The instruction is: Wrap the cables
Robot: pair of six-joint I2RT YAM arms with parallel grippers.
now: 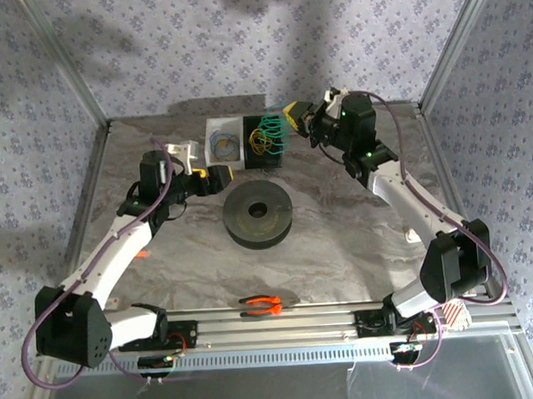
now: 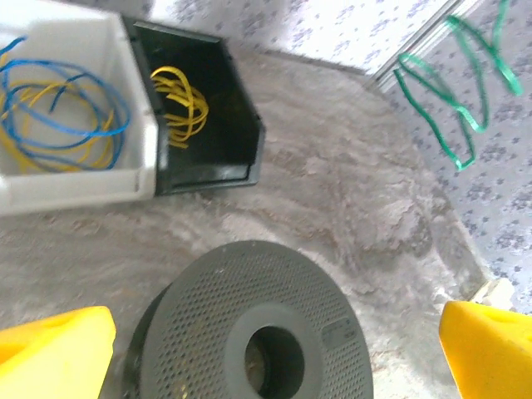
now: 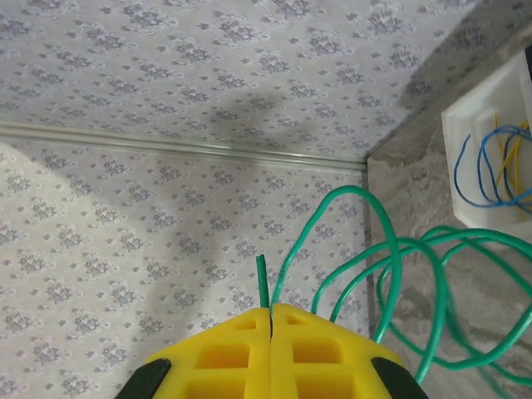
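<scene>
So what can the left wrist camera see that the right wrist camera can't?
Left wrist view, not right wrist: the dark grey spool, the black bin with a yellow cable in it, and the left gripper wide open. Right wrist view, not left wrist: the right gripper shut on the end of the green cable. Both: the green cable's loops, the white bin and the table.

Matt dark-grey plastic spool [image 2: 199,316], perforated face. Glossy white plastic bin [image 2: 83,187]; black bin [image 2: 229,100] semi-gloss. Green cable [image 3: 263,283] smooth, shiny. Table [image 1: 340,240] stone-look, matt.
</scene>
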